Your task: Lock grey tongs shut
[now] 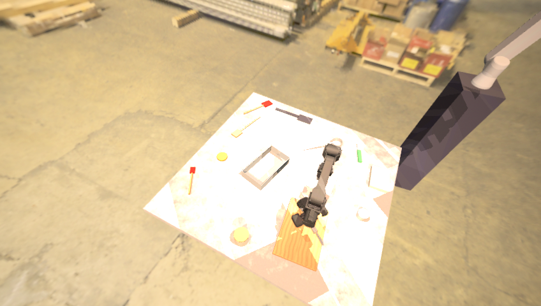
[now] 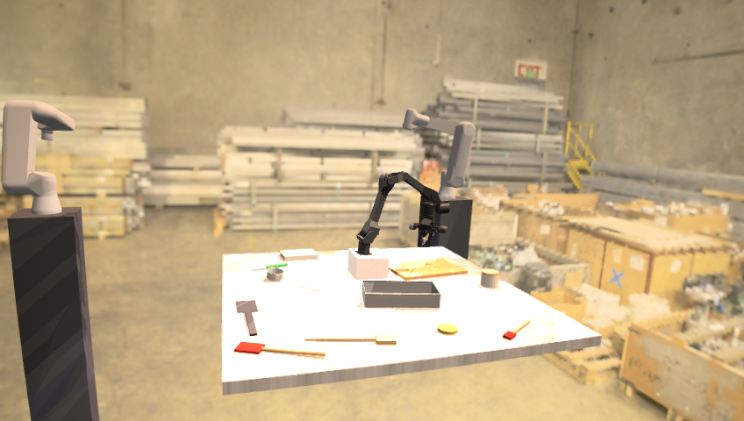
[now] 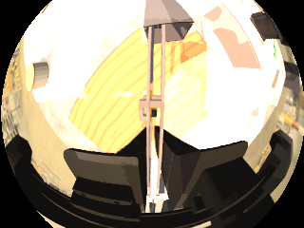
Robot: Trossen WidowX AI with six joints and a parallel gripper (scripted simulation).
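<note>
My gripper [image 1: 308, 225] [image 2: 426, 232] [image 3: 152, 130] is shut on the grey tongs [image 1: 318, 235] [image 2: 425, 239] [image 3: 163, 71] and points down above the wooden board [image 1: 290, 250] [image 2: 443, 269] [image 3: 109, 109]. In the wrist view the two long arms of the tongs run close together and nearly parallel, from between the fingers to a wide grey end piece at the top. The tongs appear held above the board; a small block sits across their arms. Whether the lock has caught cannot be seen. The roasting tin [image 1: 251, 180] [image 2: 401, 300] has no tongs across it.
A can with a yellow-orange top [image 1: 240, 234] [image 2: 490, 279] [image 3: 36, 77] stands beside the board. The arm's white base block [image 2: 368, 266] stands behind the tin. A yellow disc [image 1: 222, 156] [image 2: 447, 328] and a small red-headed spatula [image 1: 192, 170] [image 2: 510, 334] lie farther off.
</note>
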